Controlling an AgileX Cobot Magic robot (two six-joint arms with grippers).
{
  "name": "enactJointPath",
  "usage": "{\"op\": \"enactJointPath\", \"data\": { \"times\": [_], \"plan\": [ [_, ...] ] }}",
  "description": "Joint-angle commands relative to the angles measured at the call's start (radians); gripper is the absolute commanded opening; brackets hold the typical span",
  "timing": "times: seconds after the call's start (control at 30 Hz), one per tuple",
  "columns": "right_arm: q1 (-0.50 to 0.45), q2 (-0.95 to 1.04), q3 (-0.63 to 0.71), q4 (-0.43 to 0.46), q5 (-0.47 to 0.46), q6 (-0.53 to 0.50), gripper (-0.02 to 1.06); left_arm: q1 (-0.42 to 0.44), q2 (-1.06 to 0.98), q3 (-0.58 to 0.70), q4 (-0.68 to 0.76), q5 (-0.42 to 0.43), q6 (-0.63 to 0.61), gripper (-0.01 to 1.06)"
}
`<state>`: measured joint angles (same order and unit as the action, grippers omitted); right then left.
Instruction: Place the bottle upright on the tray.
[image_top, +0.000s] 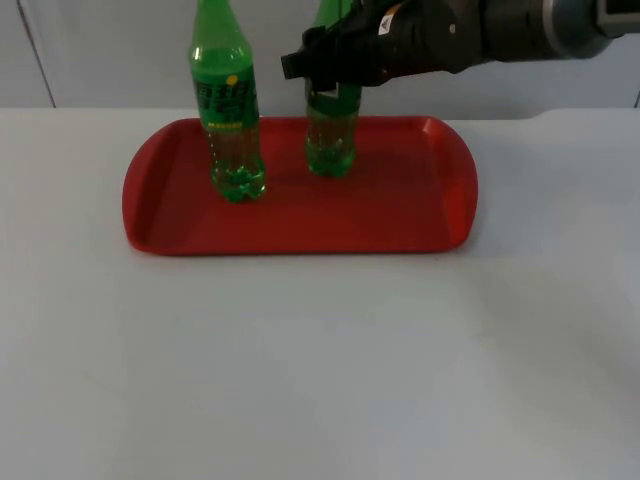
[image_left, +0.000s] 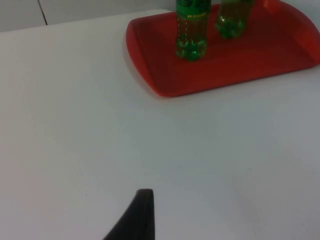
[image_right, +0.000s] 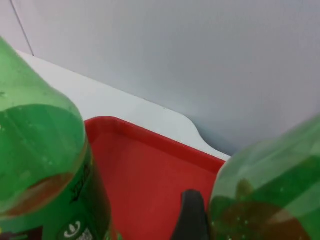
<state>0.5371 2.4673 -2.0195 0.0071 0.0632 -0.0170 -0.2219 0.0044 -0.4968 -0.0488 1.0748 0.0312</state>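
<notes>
Both bottles were green and see-through; the left one wore a green label with a yellow dot. The tray was plain red, the surface white, the wall pale grey.

You're seeing the red plastic tray sitting on the white table top, toward the grey partition wall. Two green plastic bottles are standing upright on it: the labelled one left, the second right, apart, held in the right gripper.
</notes>
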Motion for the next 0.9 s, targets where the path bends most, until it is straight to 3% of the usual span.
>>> {"op": "enactJointPath", "data": {
  "times": [0.0, 0.1, 0.13, 0.27, 0.3, 0.37, 0.43, 0.87],
  "plan": [
    [0.006, 0.005, -0.001, -0.007, 0.025, -0.02, 0.11, 0.002, -0.004, 0.003, 0.006, -0.001, -0.001, 1.05],
    [0.006, 0.005, -0.001, -0.007, 0.025, -0.02, 0.37, 0.002, -0.004, 0.003, 0.006, -0.001, -0.001, 1.05],
    [0.006, 0.005, -0.001, -0.007, 0.025, -0.02, 0.37, 0.002, -0.004, 0.003, 0.006, -0.001, -0.001, 1.05],
    [0.006, 0.005, -0.001, -0.007, 0.016, -0.02, 0.77, 0.002, -0.004, 0.003, 0.006, -0.001, -0.001, 1.05],
    [0.006, 0.005, -0.001, -0.007, 0.016, -0.02, 0.77, 0.002, -0.004, 0.003, 0.006, -0.001, -0.001, 1.05],
    [0.006, 0.005, -0.001, -0.007, 0.019, -0.02, 0.91, 0.002, -0.004, 0.003, 0.006, -0.001, -0.001, 1.05],
    [0.006, 0.005, -0.001, -0.001, 0.023, -0.02, 0.95, 0.002, -0.004, 0.003, 0.006, -0.001, -0.001, 1.05],
    [0.006, -0.008, -0.001, -0.001, 0.078, -0.02, 0.95, 0.002, -0.004, 0.003, 0.006, -0.001, -0.001, 1.05]
  ]
}}
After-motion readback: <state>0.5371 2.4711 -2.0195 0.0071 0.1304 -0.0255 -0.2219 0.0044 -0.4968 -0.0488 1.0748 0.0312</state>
